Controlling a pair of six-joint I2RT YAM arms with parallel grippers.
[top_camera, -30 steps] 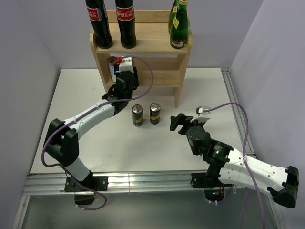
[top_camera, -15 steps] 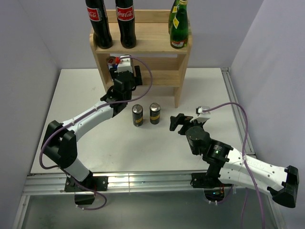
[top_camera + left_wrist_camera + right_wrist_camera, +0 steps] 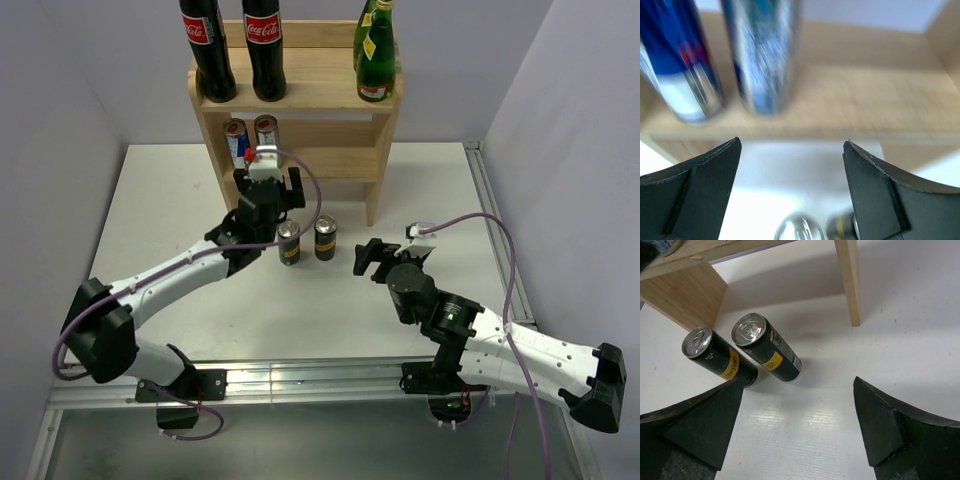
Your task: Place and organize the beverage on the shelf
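The shelf [image 3: 340, 95] stands at the counter's [image 3: 160, 210] far edge. The left gripper [image 3: 790, 145], wide open and empty, faces its middle tier. The right gripper [image 3: 797, 385], equally open and empty, hovers mid-counter. 4 bottles [image 3: 210, 50] stand on top, 2 blue cans [image 3: 237, 142] on the middle tier, 2 black cans [image 3: 289, 241] before it.

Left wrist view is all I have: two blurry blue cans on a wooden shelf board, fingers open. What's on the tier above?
Observer: On the shelf, the top tier holds two Coca-Cola bottles at the left and green bottles at the right.
Operator: Can tops at my bottom edge, what are they?
Observer: Two black-and-yellow cans, upright on the table, side by side in front of the shelf.
Operator: Right arm?
Observer: Right gripper is open and empty, just right of those cans, pointing at them.
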